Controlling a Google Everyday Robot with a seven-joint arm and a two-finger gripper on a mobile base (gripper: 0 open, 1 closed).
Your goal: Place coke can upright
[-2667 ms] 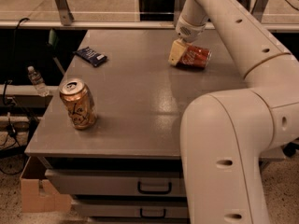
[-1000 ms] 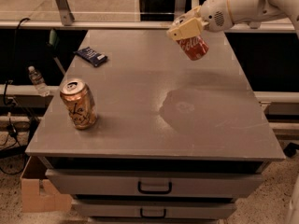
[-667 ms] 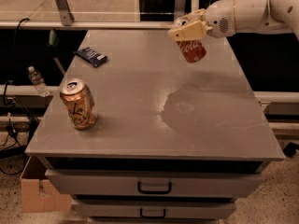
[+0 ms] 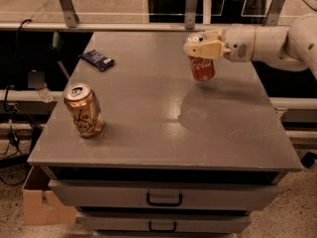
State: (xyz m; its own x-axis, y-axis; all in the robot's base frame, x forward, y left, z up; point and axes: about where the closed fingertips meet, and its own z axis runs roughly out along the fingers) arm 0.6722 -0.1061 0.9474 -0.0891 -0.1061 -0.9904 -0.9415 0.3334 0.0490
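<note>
The red coke can (image 4: pixel 202 68) with white script is held upright by its top in my gripper (image 4: pixel 202 46). It hangs just above the grey table top (image 4: pixel 163 113), over the back right part. The gripper's cream fingers (image 4: pixel 208 49) are shut around the can's upper rim, which hides the silver top. My white arm (image 4: pixel 267 42) reaches in from the right edge of the camera view.
A gold-brown patterned can (image 4: pixel 83 110) stands upright near the table's front left. A dark blue packet (image 4: pixel 97 59) lies at the back left. Drawers (image 4: pixel 163 197) sit under the table top. A cardboard box (image 4: pixel 42 202) stands on the floor at the left.
The gripper lifted the coke can off the table at the back right, turned it from lying to upright, and lowered it slightly toward the table. The arm pulled back to the right.
</note>
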